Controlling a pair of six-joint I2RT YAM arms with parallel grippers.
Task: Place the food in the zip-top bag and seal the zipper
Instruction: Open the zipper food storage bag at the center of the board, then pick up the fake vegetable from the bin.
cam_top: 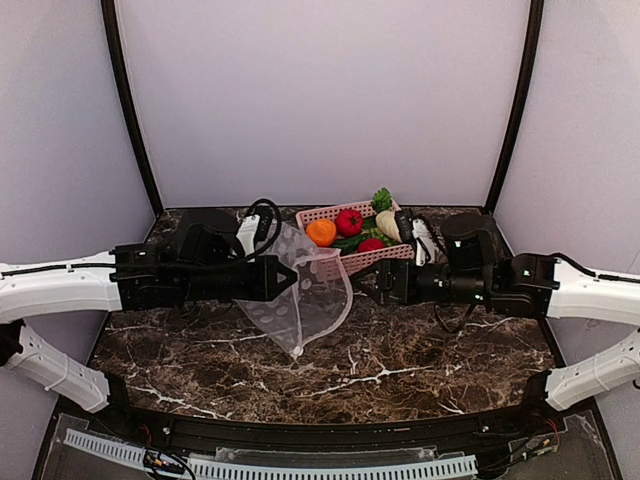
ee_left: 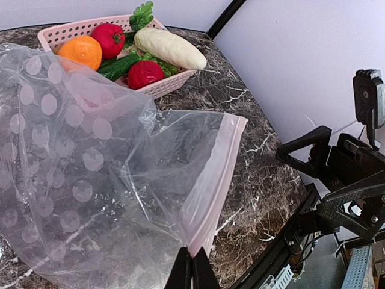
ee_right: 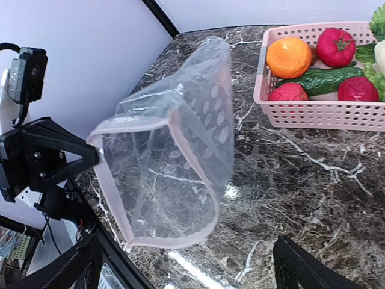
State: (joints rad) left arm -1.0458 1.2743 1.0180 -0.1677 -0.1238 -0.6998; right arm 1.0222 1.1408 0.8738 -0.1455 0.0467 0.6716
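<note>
The task is barely begun: the left gripper [ee_left: 192, 270], jaws pinched shut on one end of the zipper [ee_left: 214, 180], holds the zip-top bag [cam_top: 300, 290] up over the middle of the table [cam_top: 400, 370], its mouth gaping towards the right. The right gripper [cam_top: 368, 285] faces it, jaws spread wide on nothing. All the food [cam_top: 350, 226] lies in the pink basket [cam_top: 322, 212] at the far edge, just beyond the bag, so loading and sealing are both left to do
</note>
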